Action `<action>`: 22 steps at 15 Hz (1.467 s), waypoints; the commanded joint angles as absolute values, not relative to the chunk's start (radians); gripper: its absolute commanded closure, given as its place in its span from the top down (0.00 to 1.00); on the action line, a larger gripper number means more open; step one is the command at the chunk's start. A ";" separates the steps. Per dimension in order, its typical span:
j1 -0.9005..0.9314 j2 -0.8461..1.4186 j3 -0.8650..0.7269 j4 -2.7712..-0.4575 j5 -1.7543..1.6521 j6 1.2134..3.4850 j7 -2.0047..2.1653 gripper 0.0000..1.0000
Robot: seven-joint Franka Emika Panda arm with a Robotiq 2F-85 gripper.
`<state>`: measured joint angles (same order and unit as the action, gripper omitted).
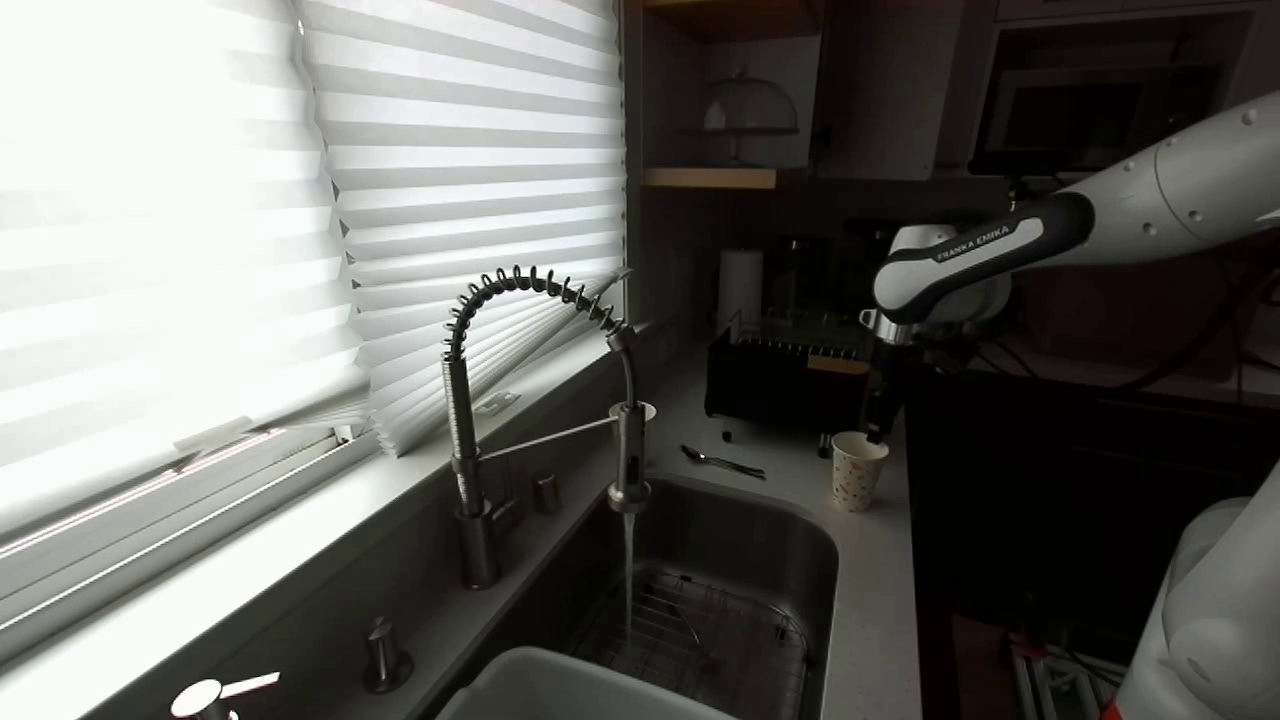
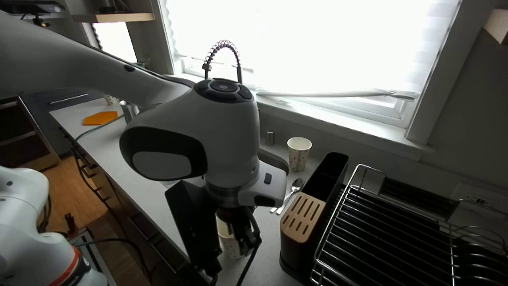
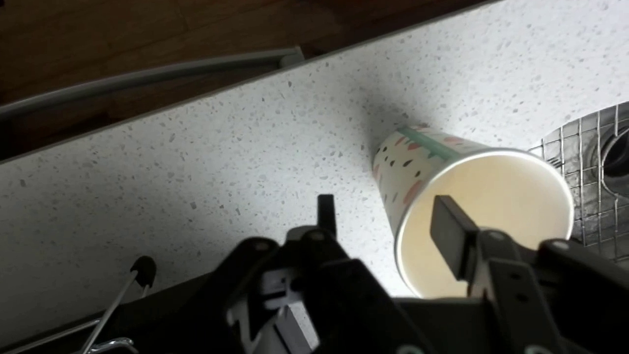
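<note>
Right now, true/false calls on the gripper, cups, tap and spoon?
1. Water runs from the tap. True.
2. In the wrist view, the gripper has one finger over the mouth of the cup. True.
3. That cup lies sideways. False: it stands upright on the counter.
4. The gripper is shut. False: its fingers stand apart.
5. A spoon lies on the counter. True.
6. Only one cup shows. False: another cup stands near the spoon.

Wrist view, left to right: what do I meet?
Dish rack's black-tipped wire leg → one gripper finger → patterned paper cup → sink drain. Second finger overlaps the cup, so left out.
</note>
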<state>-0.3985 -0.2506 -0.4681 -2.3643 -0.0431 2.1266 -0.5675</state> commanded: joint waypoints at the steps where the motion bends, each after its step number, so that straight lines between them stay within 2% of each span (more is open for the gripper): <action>1: -0.382 -0.235 -0.483 -2.374 0.003 2.144 -0.565 0.23; 2: -0.380 -0.232 -0.482 -2.374 0.013 2.144 -0.568 0.16; 4: -0.377 -0.227 -0.480 -2.373 0.032 2.142 -0.568 0.53; 5: -0.376 -0.225 -0.479 -2.372 0.039 2.142 -0.569 0.53; 6: -0.375 -0.221 -0.480 -2.371 0.047 2.141 -0.569 0.59; 7: -0.374 -0.220 -0.479 -2.371 0.052 2.142 -0.570 0.35; 8: -0.374 -0.218 -0.479 -2.371 0.055 2.143 -0.568 0.20; 9: -0.373 -0.217 -0.478 -2.371 0.057 2.144 -0.567 0.20; 10: -0.373 -0.216 -0.478 -2.372 0.058 2.144 -0.568 0.14; 11: -0.374 -0.216 -0.478 -2.372 0.058 2.145 -0.569 0.04; 12: -0.374 -0.216 -0.479 -2.370 0.061 2.144 -0.571 0.00; 22: -0.293 -0.244 -0.416 -2.273 0.085 2.105 -0.613 0.01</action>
